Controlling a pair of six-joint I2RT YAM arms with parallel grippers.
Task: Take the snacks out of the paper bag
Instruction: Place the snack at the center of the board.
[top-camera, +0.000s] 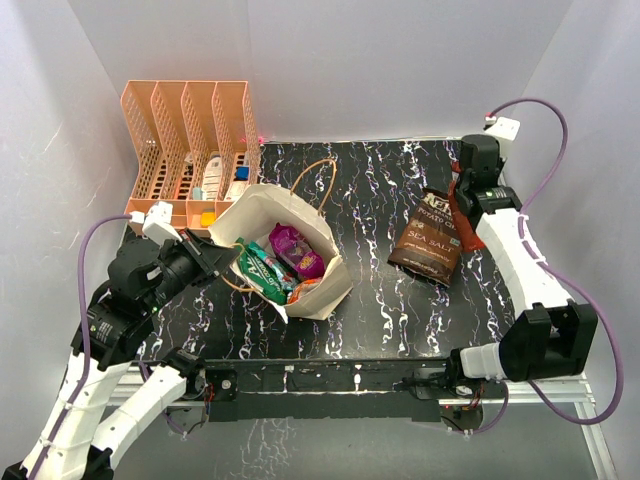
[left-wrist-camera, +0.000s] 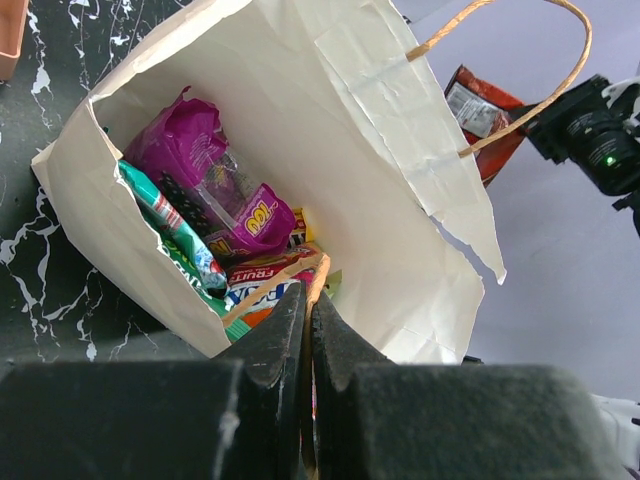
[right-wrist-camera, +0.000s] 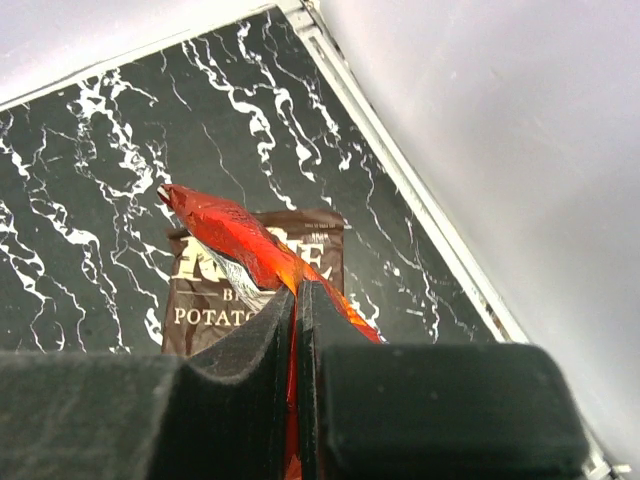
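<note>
The cream paper bag (top-camera: 318, 282) stands open at the left middle of the table. It holds a purple packet (top-camera: 297, 250), a green packet (top-camera: 260, 270) and an orange one. My left gripper (top-camera: 226, 262) is shut on the bag's near brown cord handle (left-wrist-camera: 268, 292) at the rim; the wrist view shows the purple (left-wrist-camera: 215, 180) and green (left-wrist-camera: 165, 215) packets inside. My right gripper (top-camera: 460, 197) is shut on a red snack packet (right-wrist-camera: 232, 235) and holds it above a dark brown potato-chip bag (top-camera: 428, 238) that lies on the table at the right.
An orange slotted rack (top-camera: 190, 130) with small white and blue items stands at the back left, close behind the bag. The bag's far handle (top-camera: 318, 180) arches up. White walls close in the table on three sides.
</note>
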